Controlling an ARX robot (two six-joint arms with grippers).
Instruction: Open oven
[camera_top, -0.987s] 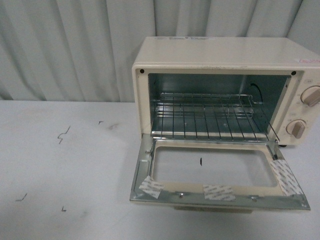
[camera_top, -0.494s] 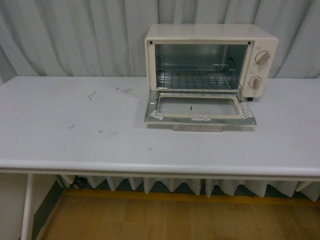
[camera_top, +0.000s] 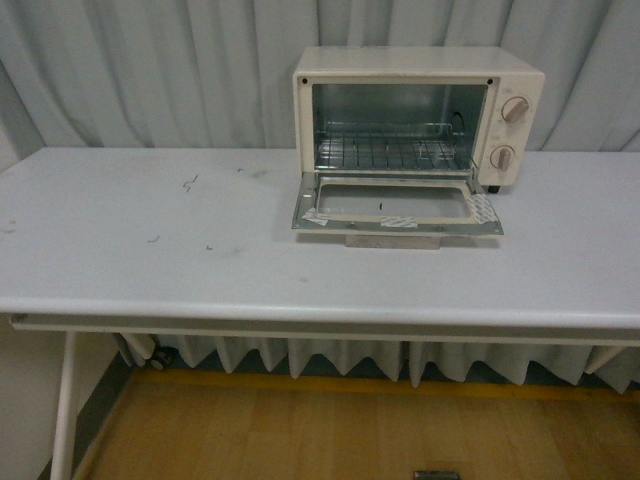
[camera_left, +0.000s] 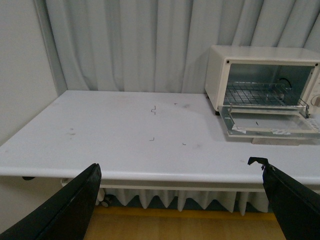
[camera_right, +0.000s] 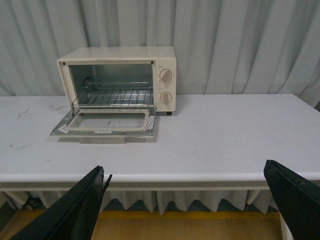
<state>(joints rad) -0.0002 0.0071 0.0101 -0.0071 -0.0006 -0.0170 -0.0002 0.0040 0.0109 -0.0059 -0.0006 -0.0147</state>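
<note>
The cream-white oven stands at the back of the white table, right of centre. Its glass door lies dropped flat on the tabletop, with the wire rack showing inside and two round knobs at its right. The oven also shows in the left wrist view and the right wrist view. My left gripper hangs open off the table's front edge, well back from the oven. My right gripper is open too, in front of the table edge. Neither gripper appears in the front view.
A pleated grey curtain hangs behind the table. A wall stands at the table's left end. Small dark marks dot the tabletop left of the oven. Wooden floor lies below the table.
The front view has pulled far back from the oven, which now looks small and distant. The oven door stays down throughout.
</note>
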